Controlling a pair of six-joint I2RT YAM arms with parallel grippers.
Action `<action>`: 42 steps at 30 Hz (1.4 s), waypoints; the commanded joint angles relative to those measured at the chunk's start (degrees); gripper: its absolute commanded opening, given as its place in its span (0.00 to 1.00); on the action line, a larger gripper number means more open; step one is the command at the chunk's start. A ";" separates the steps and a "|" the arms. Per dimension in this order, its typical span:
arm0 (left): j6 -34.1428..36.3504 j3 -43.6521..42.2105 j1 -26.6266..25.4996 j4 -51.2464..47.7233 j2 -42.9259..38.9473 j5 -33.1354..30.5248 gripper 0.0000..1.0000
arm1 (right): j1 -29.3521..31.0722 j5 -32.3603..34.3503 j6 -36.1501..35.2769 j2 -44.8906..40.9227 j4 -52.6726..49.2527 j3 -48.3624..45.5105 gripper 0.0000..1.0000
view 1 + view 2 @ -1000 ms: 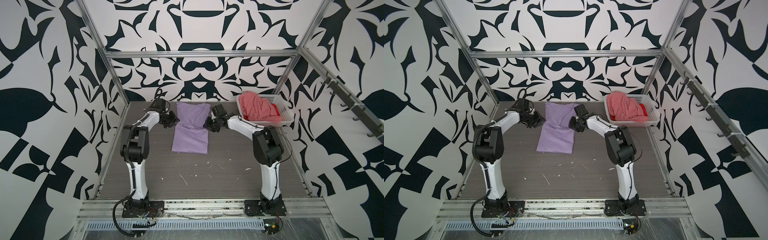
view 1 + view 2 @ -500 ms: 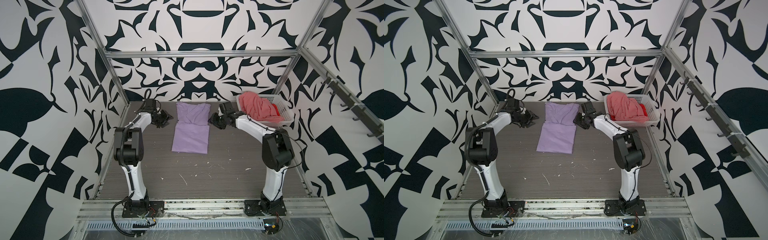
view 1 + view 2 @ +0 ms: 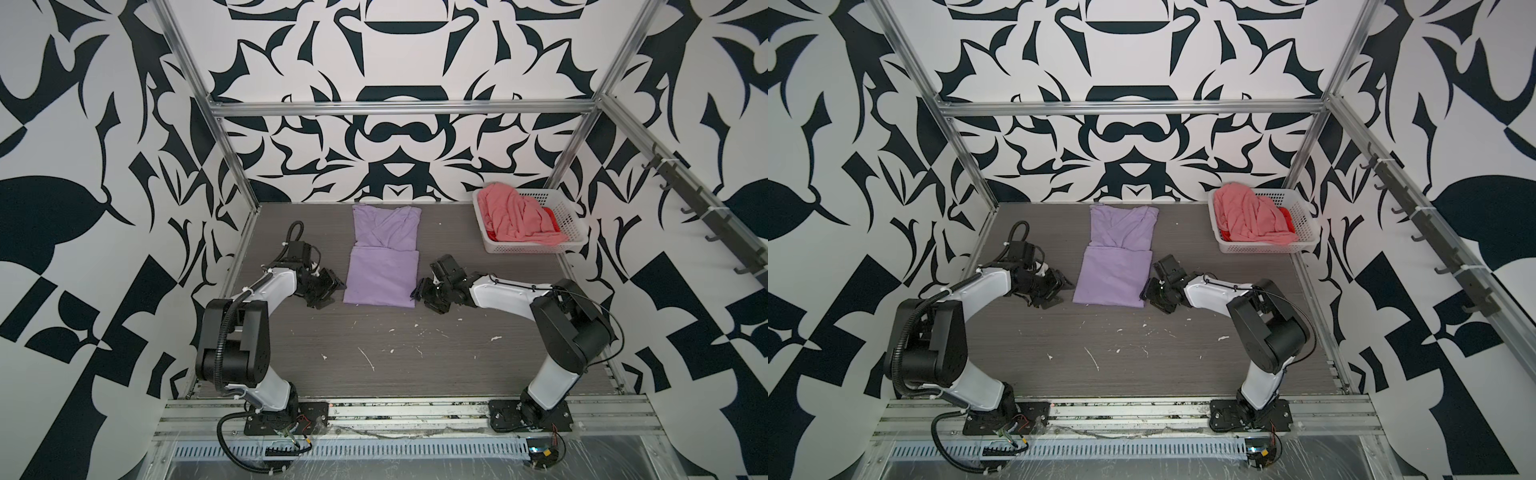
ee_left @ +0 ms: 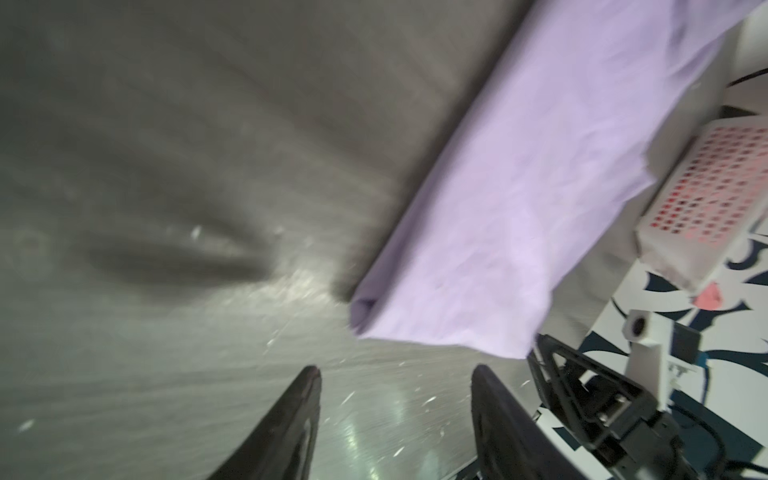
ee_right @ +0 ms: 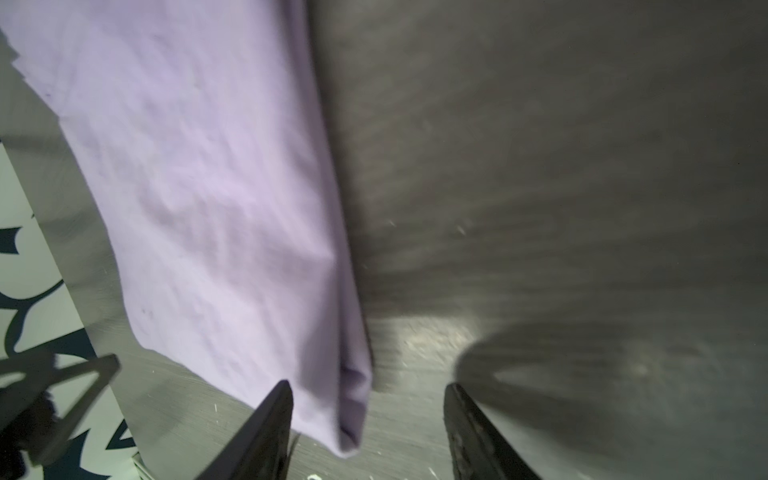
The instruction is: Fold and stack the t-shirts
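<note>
Lavender tee [image 3: 382,270] lies flat on the table [image 3: 415,353] in both top views, partly folded with sleeves in and lower part apparently doubled back; final fold and stacking remain. Salmon-pink tee [image 3: 511,220] and red tee [image 3: 549,216] sit unfolded in the basket [image 3: 536,248]. Left gripper [image 3: 334,286] and right gripper [image 3: 417,291] are low, flanking the near edge. Left wrist: fingers [image 4: 299,415] spread, empty. Right wrist: fingers [image 5: 266,424] spread, corner between them, unpinched.

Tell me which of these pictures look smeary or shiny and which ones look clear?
In the left wrist view the table is smeared into streaks, with a shiny glare patch, and the purple shirt has soft edges; the right wrist view is just as smeary, with a dark shadow on the table; both top views are sharp and evenly lit.
</note>
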 commanded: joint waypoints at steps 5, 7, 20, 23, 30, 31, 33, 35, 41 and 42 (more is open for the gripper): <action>-3.01 -4.66 -1.49 1.17 -2.46 -0.63 0.65 | 3.30 1.03 5.90 -2.33 9.06 -2.94 0.68; -3.17 -5.22 -1.94 1.77 -1.68 -0.24 0.67 | 3.71 1.12 7.87 -1.77 12.05 -4.41 0.68; -8.05 -5.67 -2.04 12.17 7.94 2.80 0.63 | 6.50 5.89 18.40 2.08 24.46 -10.79 0.62; -7.96 -5.56 -2.12 12.08 8.78 1.61 0.58 | 6.45 7.41 19.02 1.94 23.85 -11.08 0.57; -8.15 -5.21 -2.05 13.21 10.12 0.46 0.23 | 6.45 9.16 19.07 3.98 22.71 -9.48 0.36; -8.42 -5.13 -2.05 13.67 10.49 0.46 0.16 | 6.45 9.42 18.92 4.27 22.28 -9.06 0.31; -8.56 -4.66 -2.08 14.14 11.05 0.56 0.06 | 6.46 9.73 18.38 4.50 20.50 -8.22 0.23; -8.47 -4.38 -2.05 14.31 11.10 0.42 0.00 | 6.45 10.12 17.31 4.32 18.20 -7.19 0.15; -5.94 -5.01 -2.10 11.43 7.84 0.21 0.00 | 6.36 10.79 12.44 2.40 9.94 -4.19 0.00; -5.76 -5.41 -2.10 10.66 6.83 0.27 0.00 | 6.36 10.79 11.38 2.05 7.66 -3.51 0.00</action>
